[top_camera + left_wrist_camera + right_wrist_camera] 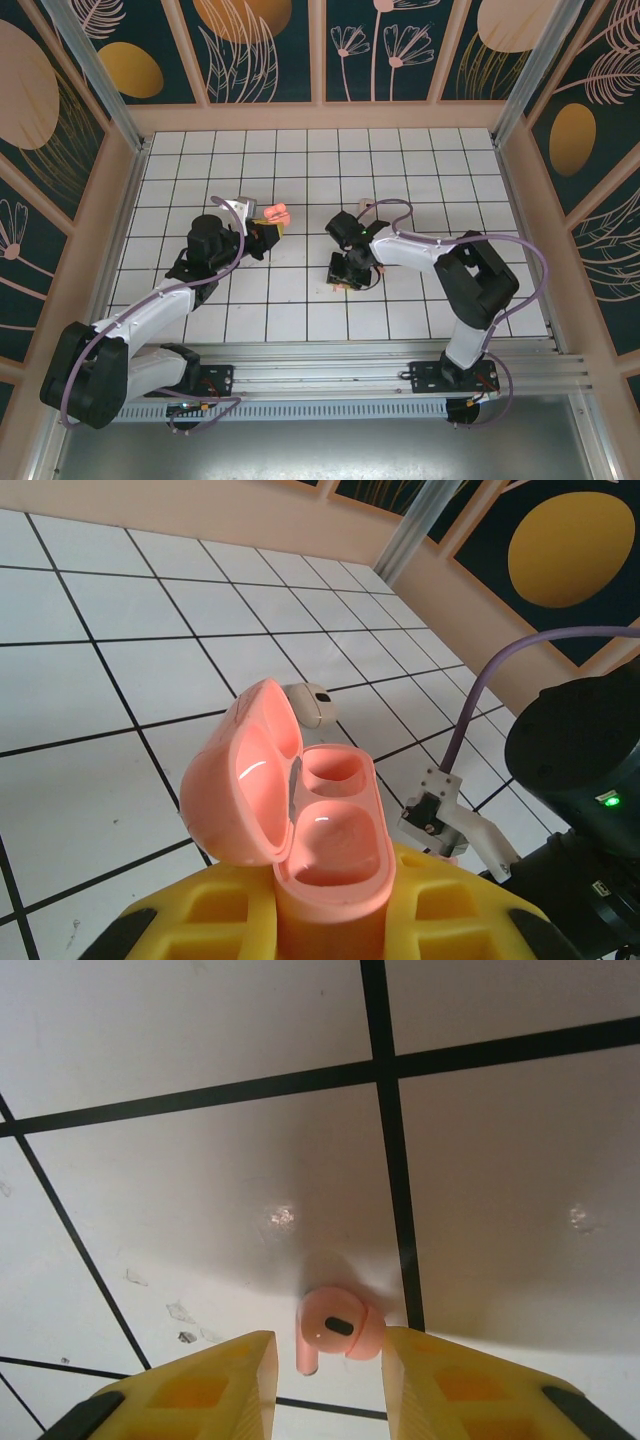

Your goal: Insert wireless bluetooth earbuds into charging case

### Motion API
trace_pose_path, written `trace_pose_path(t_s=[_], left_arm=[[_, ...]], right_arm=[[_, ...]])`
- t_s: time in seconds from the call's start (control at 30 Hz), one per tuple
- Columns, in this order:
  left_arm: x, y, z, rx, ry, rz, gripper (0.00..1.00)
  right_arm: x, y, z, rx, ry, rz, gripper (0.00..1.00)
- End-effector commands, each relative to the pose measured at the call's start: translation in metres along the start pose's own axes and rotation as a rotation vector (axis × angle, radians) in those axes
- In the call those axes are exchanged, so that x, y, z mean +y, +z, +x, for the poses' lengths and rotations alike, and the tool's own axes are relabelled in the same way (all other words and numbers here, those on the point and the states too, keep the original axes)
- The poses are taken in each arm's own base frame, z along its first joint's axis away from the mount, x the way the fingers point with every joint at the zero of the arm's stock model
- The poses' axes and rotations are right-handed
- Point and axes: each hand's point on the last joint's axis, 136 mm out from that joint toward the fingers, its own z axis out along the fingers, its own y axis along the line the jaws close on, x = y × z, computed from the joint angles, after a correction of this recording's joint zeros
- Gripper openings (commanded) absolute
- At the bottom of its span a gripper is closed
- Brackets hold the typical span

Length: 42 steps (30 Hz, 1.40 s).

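Observation:
My left gripper [330,912] is shut on the salmon-pink charging case [328,832], held upright with its lid swung open to the left and both wells empty. From above, the case [277,212] sits at the tip of the left gripper [270,224], left of centre. My right gripper [330,1362] points down at the tiled floor with its yellow fingers either side of a salmon-pink earbud [338,1328]. The right finger touches the earbud's bulb and a gap remains on the left, by the stem. A pale beige object [310,704] lies on a tile just beyond the case.
The right arm's dark body [575,750] and purple cable [500,670] stand close to the case's right side. Dark walls [320,116] with pink frames fence the white tiled floor [440,180]. The right gripper [347,272] hovers low near the floor's middle.

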Motion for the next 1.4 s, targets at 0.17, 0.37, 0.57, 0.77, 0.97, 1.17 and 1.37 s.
trace_pose_path(t_s=[0.17,0.37,0.57,0.77,0.97,1.17,1.37], left_arm=[[-0.004,-0.002,-0.013,-0.033,0.031,0.011,0.11],[-0.004,-0.003,-0.013,-0.034,0.035,0.006,0.11],[-0.004,-0.004,-0.012,-0.032,0.034,0.004,0.11],[-0.005,-0.005,-0.014,-0.038,0.035,0.005,0.11],[-0.005,-0.005,-0.015,-0.04,0.035,0.004,0.11],[-0.005,-0.006,-0.015,-0.04,0.035,0.003,0.11],[-0.005,-0.006,-0.014,-0.038,0.036,0.001,0.11]], right_arm=[[0.02,-0.003,-0.014,-0.038,-0.056,-0.035,0.33],[0.02,-0.014,-0.019,-0.063,-0.06,-0.008,0.35],[0.012,-0.022,-0.013,-0.043,-0.066,0.036,0.38],[0.011,-0.013,-0.008,0.001,-0.067,0.043,0.38],[0.012,-0.006,-0.01,0.01,-0.075,0.05,0.38],[0.01,0.002,-0.008,0.027,-0.078,0.055,0.37],[0.01,0.008,-0.008,0.037,-0.077,0.051,0.35]])
